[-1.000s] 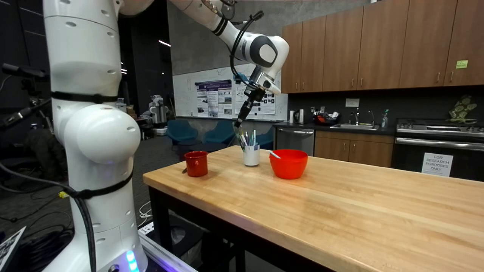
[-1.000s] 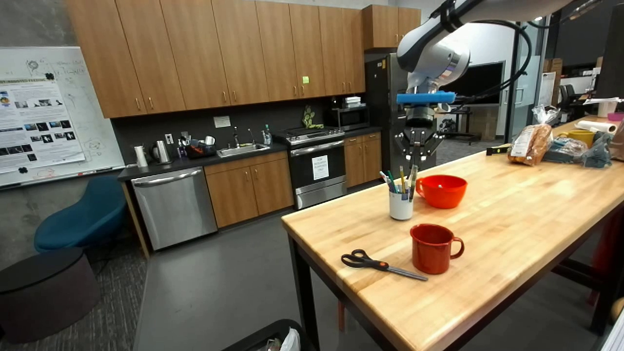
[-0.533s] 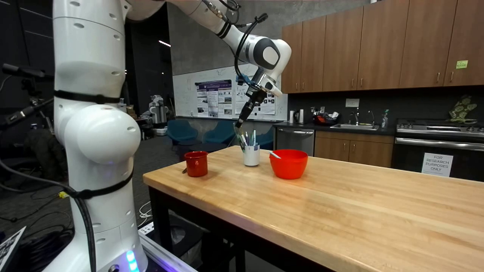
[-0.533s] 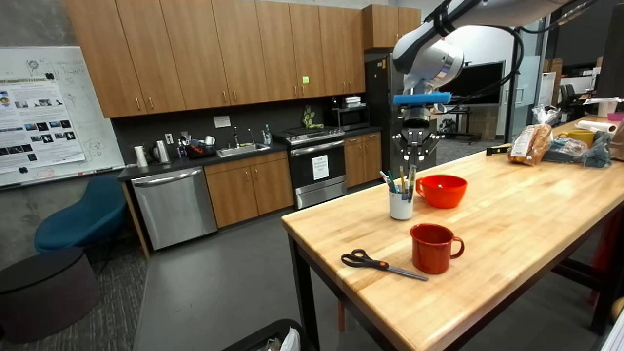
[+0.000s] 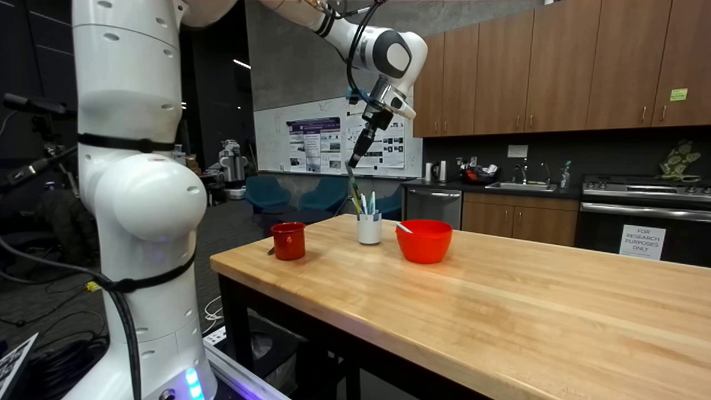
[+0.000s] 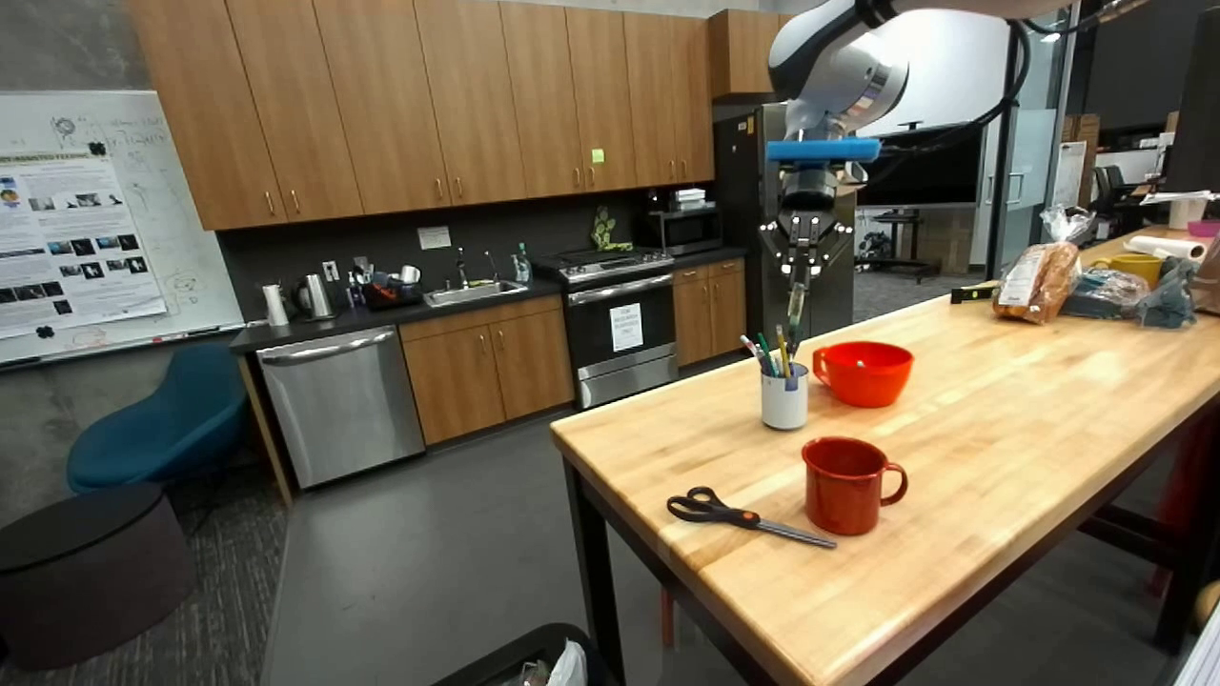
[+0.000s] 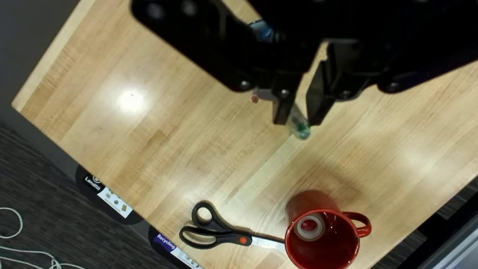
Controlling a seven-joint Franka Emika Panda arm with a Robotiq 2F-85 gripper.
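- in an exterior view, the fingers point(image 6: 801, 273) stand nearly together, pinching the upper end of a thin tool point(image 6: 796, 307) that points down toward a white cup point(image 6: 784, 408) on the wooden desk point(image 6: 991, 419).
- the white cup holds pens and brushes point(image 6: 765, 354); they stand before the tool, so whether its lower end is inside the rim cannot be told.
- just beside the white cup is a red bowl point(image 6: 869, 374) with a handle; nearer the camera are a red mug point(image 6: 843, 495) and scissors point(image 6: 746, 519) lying flat, and a bagged loaf point(image 6: 1037, 278) sits well apart.
- in an exterior view, the arm point(image 5: 145, 189) reaches over the desk; the fingers look narrow from this side, and the tool hangs tilted from them, lower end close to the pens.
- there, a pale handle point(image 5: 404, 227) rests over the bowl's rim.
- in the wrist view, the fingers leave only a slim gap, with the tool between them and its green end point(image 7: 303, 131) poking past the tips.
- below them, the mug has a whitish ring point(image 7: 309, 227) inside, and the scissors' blade runs up to the mug; contact is unclear.
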